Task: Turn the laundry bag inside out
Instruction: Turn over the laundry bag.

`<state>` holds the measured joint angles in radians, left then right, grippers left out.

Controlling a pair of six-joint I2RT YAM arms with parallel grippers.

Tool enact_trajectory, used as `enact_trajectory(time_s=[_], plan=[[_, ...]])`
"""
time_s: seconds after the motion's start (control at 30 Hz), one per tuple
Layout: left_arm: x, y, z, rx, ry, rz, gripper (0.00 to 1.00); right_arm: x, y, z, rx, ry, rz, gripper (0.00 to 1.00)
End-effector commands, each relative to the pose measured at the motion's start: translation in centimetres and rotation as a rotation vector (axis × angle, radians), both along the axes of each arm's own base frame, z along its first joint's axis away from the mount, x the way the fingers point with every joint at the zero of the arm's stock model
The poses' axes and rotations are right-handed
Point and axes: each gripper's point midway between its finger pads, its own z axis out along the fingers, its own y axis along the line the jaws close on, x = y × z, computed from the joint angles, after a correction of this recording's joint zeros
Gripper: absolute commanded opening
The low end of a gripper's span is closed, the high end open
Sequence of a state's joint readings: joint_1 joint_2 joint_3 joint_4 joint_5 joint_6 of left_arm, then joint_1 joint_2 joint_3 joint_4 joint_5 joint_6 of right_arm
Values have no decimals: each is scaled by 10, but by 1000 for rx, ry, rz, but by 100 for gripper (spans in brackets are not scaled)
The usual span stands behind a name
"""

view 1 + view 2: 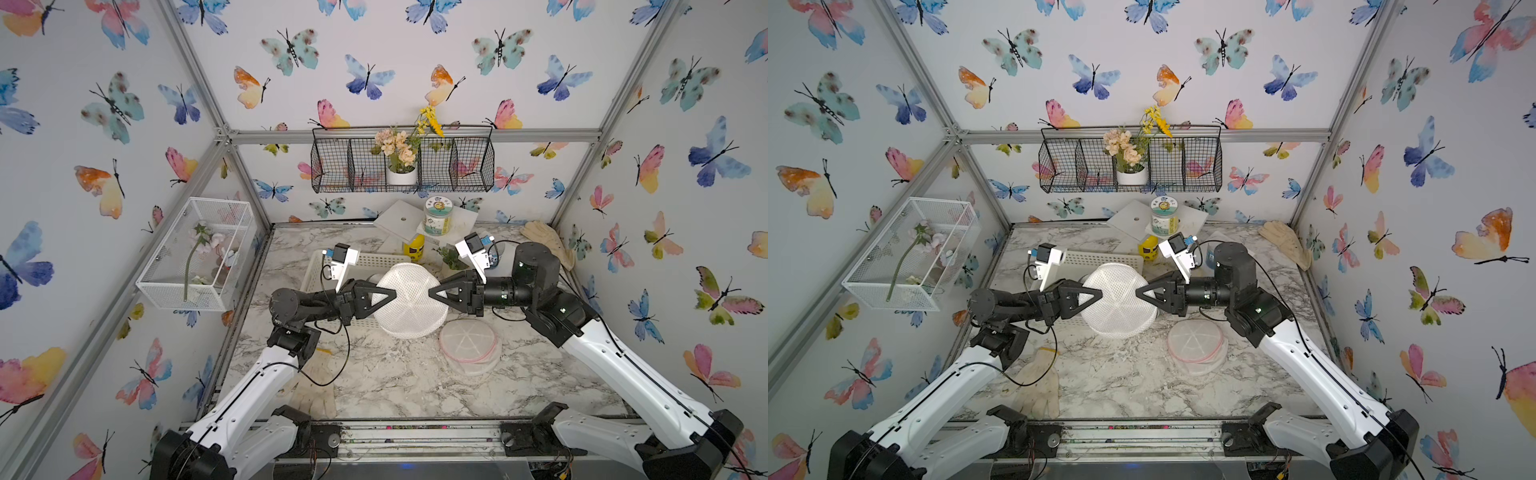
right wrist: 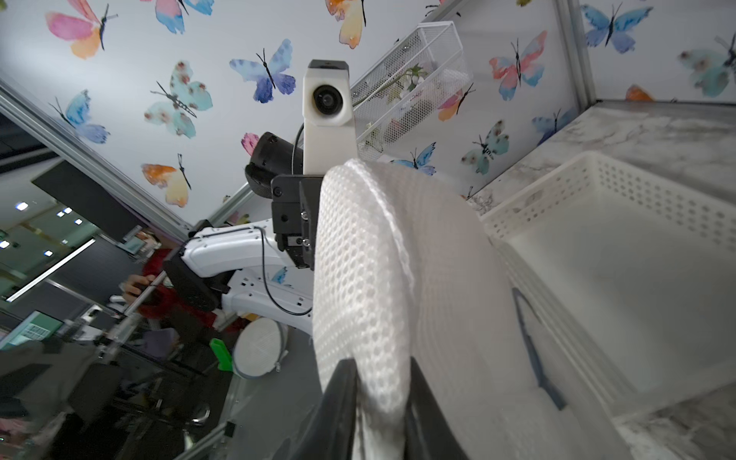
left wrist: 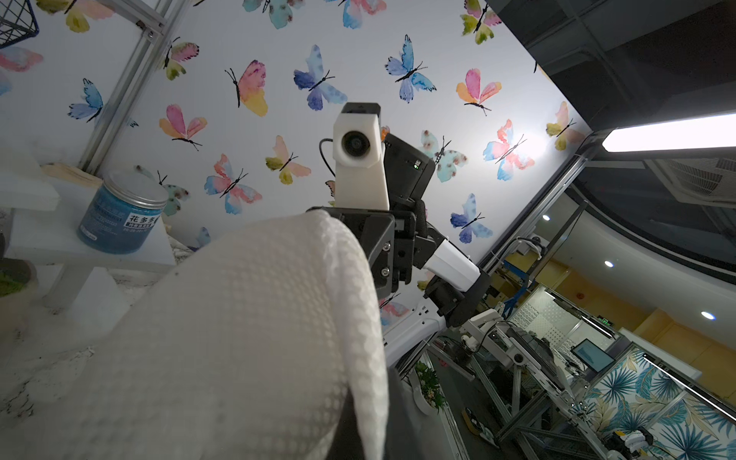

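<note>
Laundry bag (image 1: pixel 409 305): being held aloft between both arms, partly over the basket (image 1: pixel 374 259).
Left gripper (image 1: pixel 394 296): jaws being pressed narrow on one rim.
Right gripper (image 1: pixel 431 293): jaws being pinched on the opposite rim.
Technique: mouth probably being opened best if only single mesh layers are being gripped.

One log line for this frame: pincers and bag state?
left pincer: shut on bag edge | right pincer: closing on opposite edge | bag: upright between arms

Mesh disc (image 1: pixel 469 345) right of laundry bag (image 1: pixel 409 307)
</note>
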<state>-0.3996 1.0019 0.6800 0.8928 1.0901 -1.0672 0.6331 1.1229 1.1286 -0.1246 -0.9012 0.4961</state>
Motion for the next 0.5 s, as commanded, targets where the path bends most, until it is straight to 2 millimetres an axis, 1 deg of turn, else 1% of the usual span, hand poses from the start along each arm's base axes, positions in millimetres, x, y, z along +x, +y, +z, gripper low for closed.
enact_trajectory(time_s=[0.0, 0.03, 0.07, 0.1, 0.13, 0.2, 0.23, 0.3, 0.33, 0.37, 0.4, 0.43, 0.47], plan=[[7, -4, -4, 44, -35, 26, 23, -12, 2, 17, 46, -19, 63, 2], [10, -4, -6, 61, -45, 48, 32, -7, 1, 17, 41, -24, 29, 2], [12, -4, -8, 85, -66, 67, 43, -3, 1, 16, 40, -29, 6, 1], [20, -3, -12, 115, -62, 113, 53, 0, 0, 15, 37, -30, -18, 2], [30, -1, -16, 148, -58, 182, 59, 7, -1, 14, 32, -26, -59, 2], [51, 8, -24, 214, -55, 342, 67, 22, -4, 9, 15, -4, -163, 2], [63, 16, -28, 249, -57, 435, 71, 34, -7, 5, 4, 21, -234, 2], [78, 30, -29, 298, -90, 571, 76, 57, -15, -5, -19, 90, -380, 1], [83, 35, -28, 319, -113, 628, 81, 65, -17, -8, -21, 133, -432, 2], [87, 40, -27, 341, -143, 687, 81, 69, -17, -8, -15, 163, -453, 2], [88, 40, -26, 364, -181, 721, 81, 73, -17, -7, -7, 185, -468, 1], [86, 37, -26, 396, -235, 747, 81, 78, -16, -5, 10, 224, -491, 1], [81, 28, -25, 429, -298, 750, 81, 83, -15, -2, 26, 252, -510, 1]])
